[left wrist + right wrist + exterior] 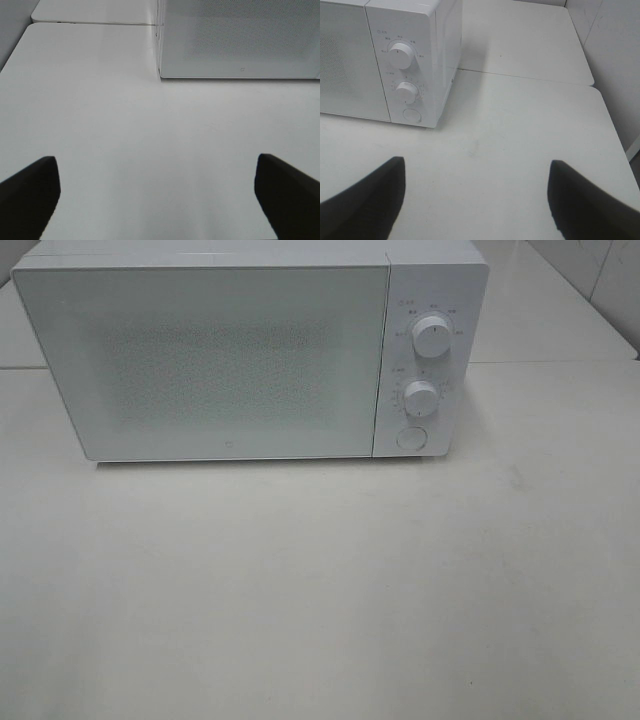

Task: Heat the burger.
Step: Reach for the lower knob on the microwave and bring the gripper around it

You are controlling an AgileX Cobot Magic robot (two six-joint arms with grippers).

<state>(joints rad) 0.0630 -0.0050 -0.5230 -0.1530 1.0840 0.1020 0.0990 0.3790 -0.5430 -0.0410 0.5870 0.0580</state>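
Since the left gripper [154,160] and the right gripper [476,162] both hang wide apart, holding nothing, over the white table [320,590], little seems done: the microwave [250,350] stands shut, and the burger is nowhere visible, perhaps behind its frosted door [240,35].

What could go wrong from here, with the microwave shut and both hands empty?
1. The burger shows in no view, and the microwave is shut and hides its inside; turning a knob now might heat nothing.
2. The upper knob and lower knob sit close together; the open right hand could catch the wrong one.
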